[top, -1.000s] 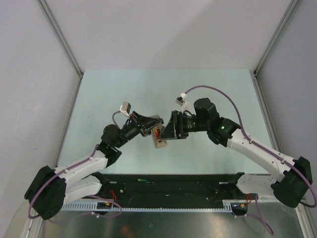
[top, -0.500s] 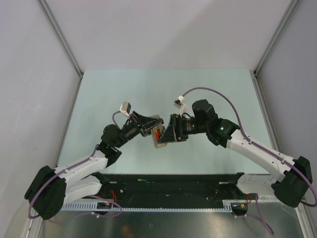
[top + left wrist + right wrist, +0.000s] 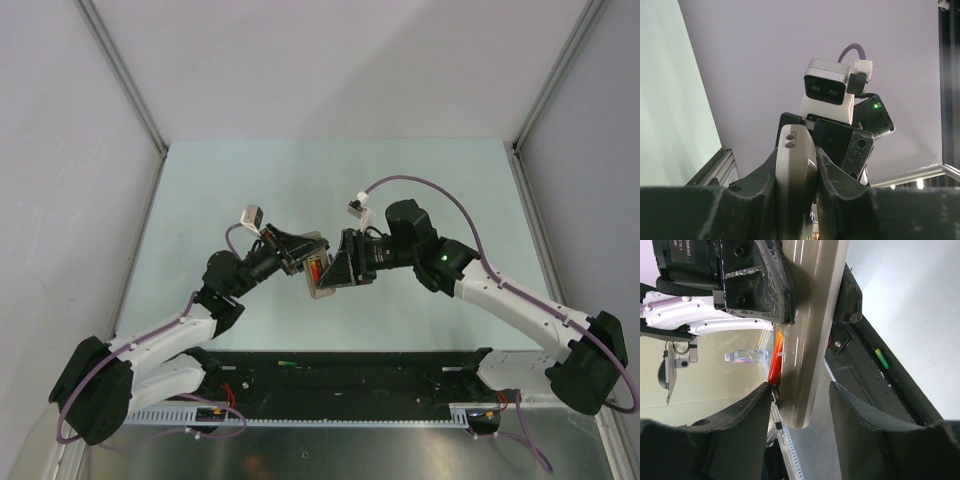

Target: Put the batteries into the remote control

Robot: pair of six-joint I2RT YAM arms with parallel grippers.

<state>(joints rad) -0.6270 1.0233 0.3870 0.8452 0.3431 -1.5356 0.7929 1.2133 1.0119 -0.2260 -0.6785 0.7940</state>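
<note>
My left gripper is shut on the white remote control and holds it up off the table, edge-on between its fingers. A red battery sits in the remote's open back. My right gripper is open, its jaws straddling the remote's free end. One pad is close by the red battery's side; the other pad stands clear of the remote. A green battery lies on the black base strip and is also seen from above. The dark blue battery is out of view.
The black base strip runs along the table's near edge between the arm bases. Aluminium frame posts and pale walls close in the pale green table. The right arm's wrist camera faces the left gripper closely.
The right gripper has stayed at the remote's free end, and its jaws have narrowed around it. The left gripper has kept still, holding the remote.
</note>
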